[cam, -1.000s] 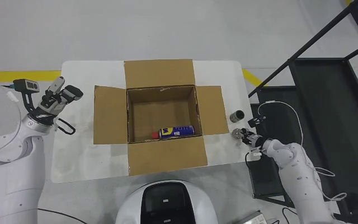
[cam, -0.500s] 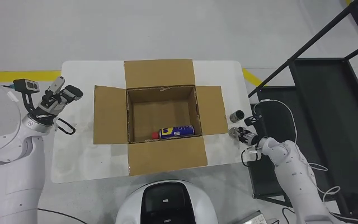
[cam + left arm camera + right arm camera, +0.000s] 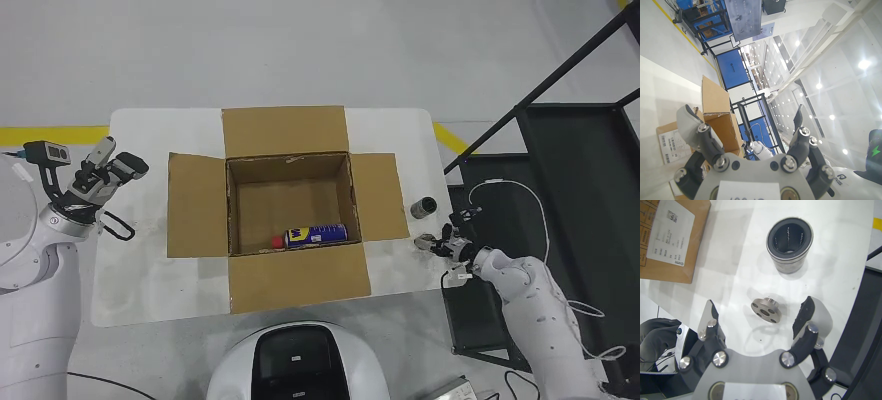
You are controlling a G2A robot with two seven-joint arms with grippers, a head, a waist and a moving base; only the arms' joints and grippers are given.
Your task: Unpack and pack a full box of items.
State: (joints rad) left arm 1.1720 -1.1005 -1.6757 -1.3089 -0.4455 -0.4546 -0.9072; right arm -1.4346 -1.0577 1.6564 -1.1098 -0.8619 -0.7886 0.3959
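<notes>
White surface (image 3: 150, 280), open box (image 3: 285, 130) at its middle, 1 spray can (image 3: 312, 236) inside.
Right jaws gape wide at a metal disc (image 3: 766, 313) near a steel cylinder (image 3: 789, 253); left jaws hang wide and empty by the left edge.

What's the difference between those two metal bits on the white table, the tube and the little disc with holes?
The tube is a larger hollow sleeve with a black lining; the disc is smaller and flat, with a short hub and several holes. The disc sits between the open fingers of the right tool; the tube lies beyond them. Both are silvery metal, on the table.
</notes>
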